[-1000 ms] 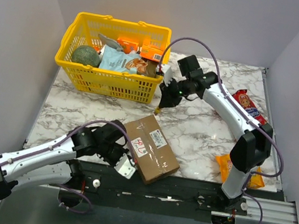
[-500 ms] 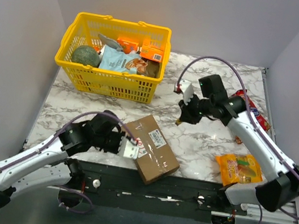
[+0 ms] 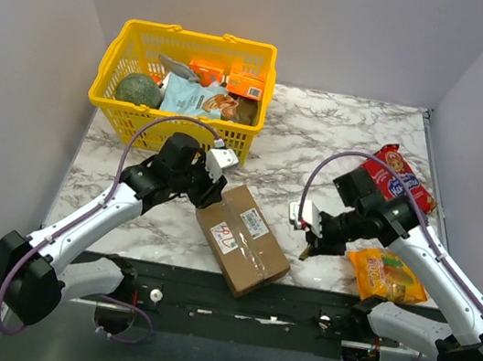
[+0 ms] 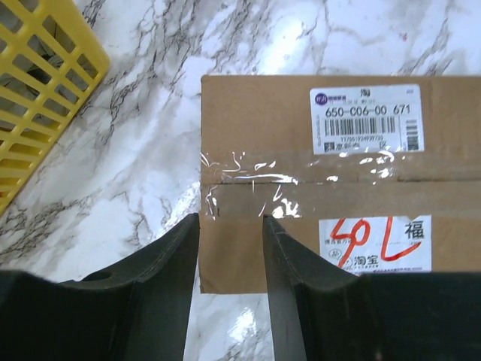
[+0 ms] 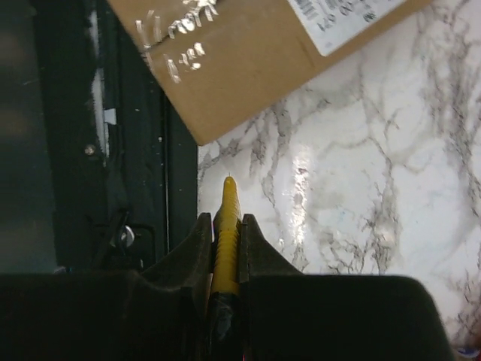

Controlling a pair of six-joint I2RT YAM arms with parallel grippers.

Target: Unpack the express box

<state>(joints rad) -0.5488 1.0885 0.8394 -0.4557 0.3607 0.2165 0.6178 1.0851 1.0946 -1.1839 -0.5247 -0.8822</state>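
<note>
L arm reaches fwd and inward, left gripper [image 4: 230,226] hanging over the far-L end of the express box [image 3: 242,239], fingers slightly apart w/ nothing betw. R arm bends back inward, right gripper [image 5: 225,226] clamped on a thin yellow tool [image 5: 228,197], tip near the box's R corner, not touching. Box lies flat, diagonal, at the near edge of the table [image 3: 339,151], betw the arms.

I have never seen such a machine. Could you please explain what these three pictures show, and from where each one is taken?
These are two robot arms bolted to a marble table. One picture looks down from above; the other two come from cameras on each wrist. A brown cardboard express box lies near the front edge, a yellow basket of groceries stands at the back, and a red packet and an orange packet lie on the right. The left gripper is open over the box's taped end, holding nothing. The right gripper is shut on a yellow tool, pointing beside the box.
</note>
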